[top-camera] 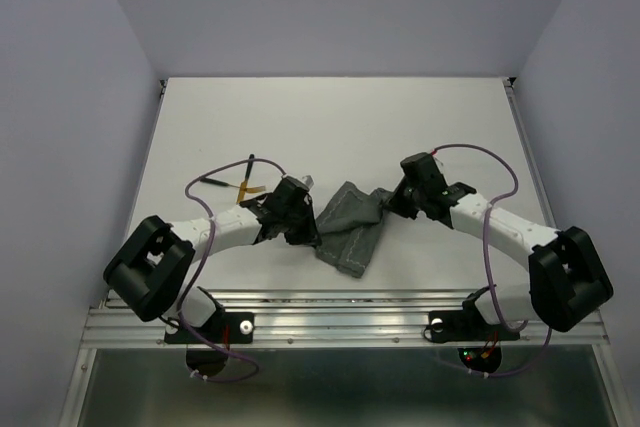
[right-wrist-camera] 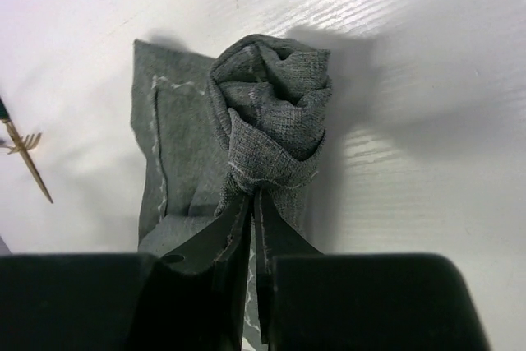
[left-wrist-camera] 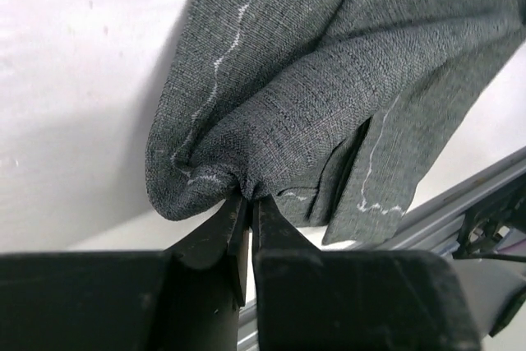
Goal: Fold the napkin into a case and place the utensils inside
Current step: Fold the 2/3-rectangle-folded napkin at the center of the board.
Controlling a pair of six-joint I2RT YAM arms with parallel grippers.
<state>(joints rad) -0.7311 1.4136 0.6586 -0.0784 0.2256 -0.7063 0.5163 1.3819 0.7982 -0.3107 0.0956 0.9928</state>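
Pinching napkin — utensils outside, apart.

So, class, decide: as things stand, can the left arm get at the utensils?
Probably not yet. The left claw is shut on the napkin, so it is busy. The utensils lie close by on the table, with nothing between.

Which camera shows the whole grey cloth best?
The top view: only there is the cloth seen nearly whole, crumpled on the table. The left wrist view shows much of the cloth, with a bunched edge pinched in the left pincer. The right wrist view shows a rolled-up fold pinched in the right pincer, with flat cloth behind.
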